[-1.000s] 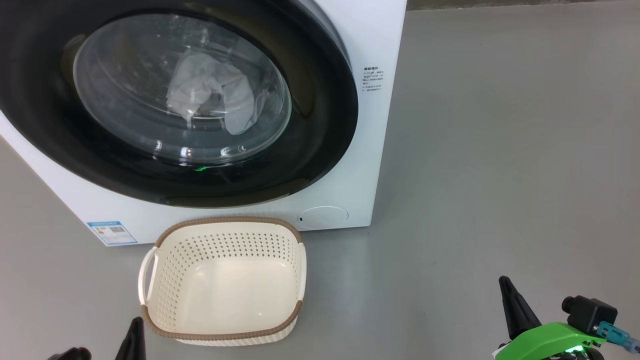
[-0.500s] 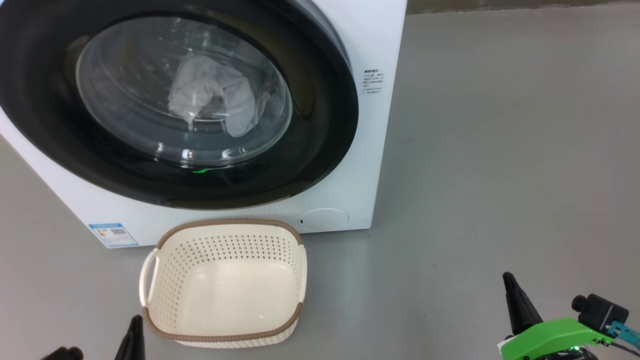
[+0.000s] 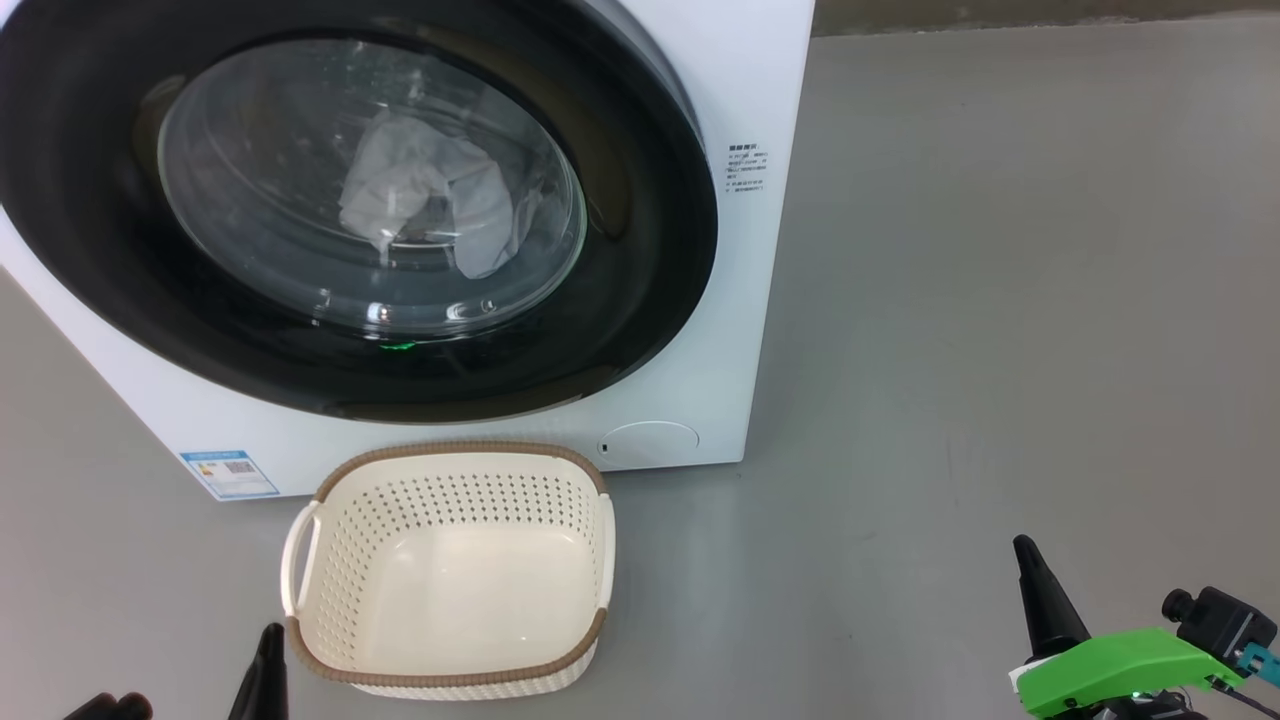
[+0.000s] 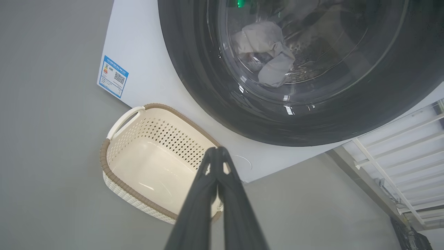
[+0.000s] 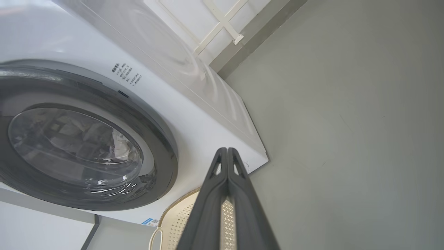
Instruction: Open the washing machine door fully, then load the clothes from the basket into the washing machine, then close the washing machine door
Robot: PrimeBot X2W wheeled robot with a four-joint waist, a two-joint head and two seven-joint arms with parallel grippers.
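Our left gripper [image 4: 218, 152] and right gripper [image 5: 227, 152] are clenched on nothing. The washing machine door [image 3: 650, 250] ahead could swing open if unlatched.

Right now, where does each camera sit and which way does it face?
Head view: on the head, facing forward-down at the closed washing machine door and empty basket; left gripper and right gripper at the bottom corners.
Left wrist view: on that wrist, looking along shut jaws over the basket at the door.
Right wrist view: on that wrist, along shut jaws past the door's right side.
Shared: all show door and basket.
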